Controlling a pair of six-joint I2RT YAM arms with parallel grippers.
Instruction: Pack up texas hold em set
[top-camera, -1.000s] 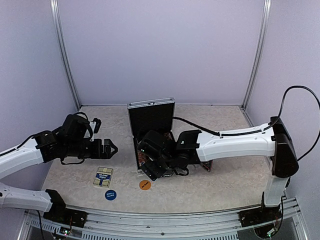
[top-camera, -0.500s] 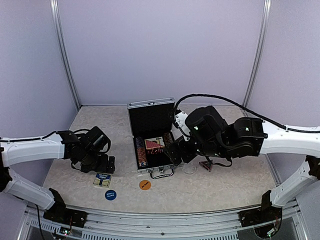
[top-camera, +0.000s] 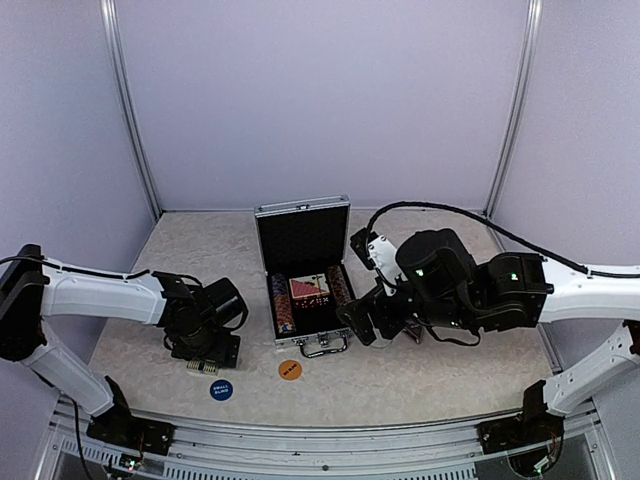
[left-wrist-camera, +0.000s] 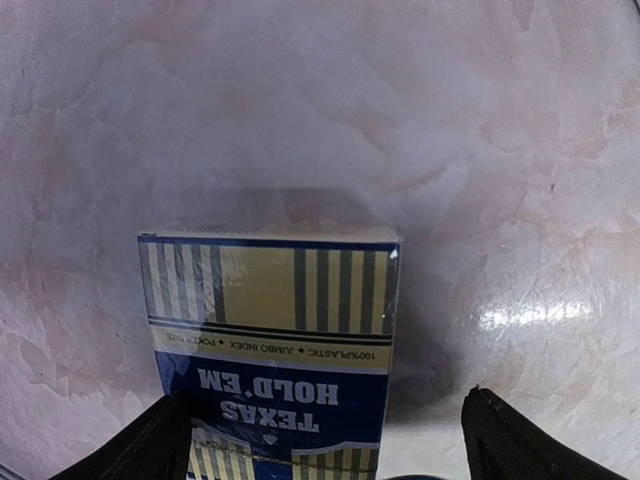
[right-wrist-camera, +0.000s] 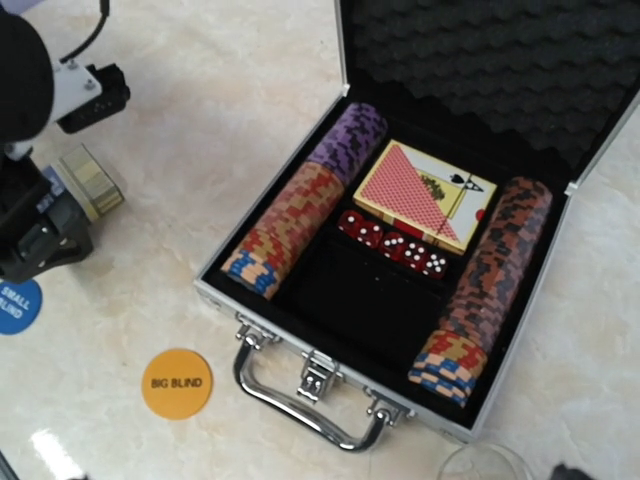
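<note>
Briefcase (right-wrist-camera: 480, 70) open: chips (right-wrist-camera: 300, 215), red deck (right-wrist-camera: 425, 195), dice (right-wrist-camera: 395, 240) inside. Left hand (left-wrist-camera: 322, 420) wide astride blue deck (left-wrist-camera: 270, 300); right hand (top-camera: 360, 318) unclear.

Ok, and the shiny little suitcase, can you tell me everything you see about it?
The small silver case lies open on the marbled table. Its lid stands up at the back, lined with bumpy black foam. The edges look like metal, with latches and a metal handle lying flat in front. Inside, on black lining, sit two rows of striped chips, a red-backed card deck, red dice and one bare pocket.
</note>
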